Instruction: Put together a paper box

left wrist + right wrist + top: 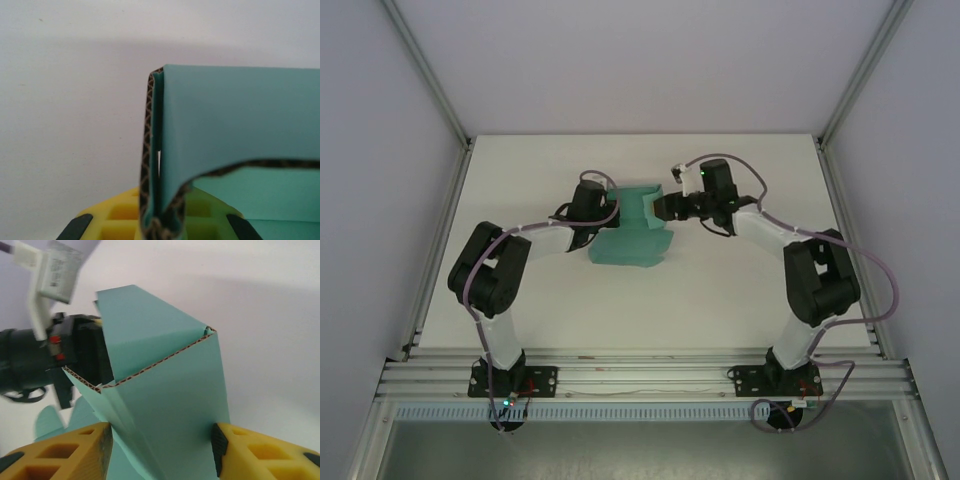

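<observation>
Left pincer (pixel 160 227): clamped tight on folded edge of paper box (pixel 632 245); arm bent at elbow, reaching in from left. Right pincer (pixel 162 445): half spread, pads against upright box wall between them; arm reaching in from right. Box on table (pixel 720 290), between both.

layout | your paper box (pixel 632 238) sits mid-table (pixel 720 300), between both arms | left gripper (pixel 607 208) on its left wall, fold clamped in the jaws | right gripper (pixel 662 208) on its right side, panel spanning the jaws | upright part behind, flat part in front
</observation>
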